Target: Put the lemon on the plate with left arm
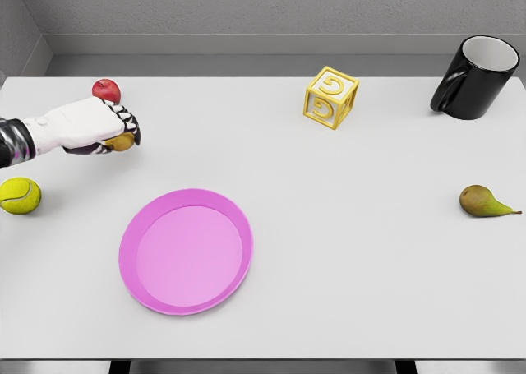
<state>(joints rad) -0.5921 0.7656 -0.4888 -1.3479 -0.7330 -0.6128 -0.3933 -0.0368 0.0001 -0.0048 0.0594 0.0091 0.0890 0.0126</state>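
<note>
My left hand (115, 132) reaches in from the left edge over the far left of the white table (345, 251). Its fingers are curled around a small yellow-orange fruit, the lemon (121, 142), of which only a sliver shows under the hand. The pink plate (186, 251) lies on the table below and to the right of the hand, with nothing on it. The right arm is out of view.
A red apple (106, 90) sits just behind the left hand. A tennis ball (19, 196) lies at the left edge. A yellow letter block (331, 97) and a black mug (478, 77) stand at the back, a pear (485, 201) at the right.
</note>
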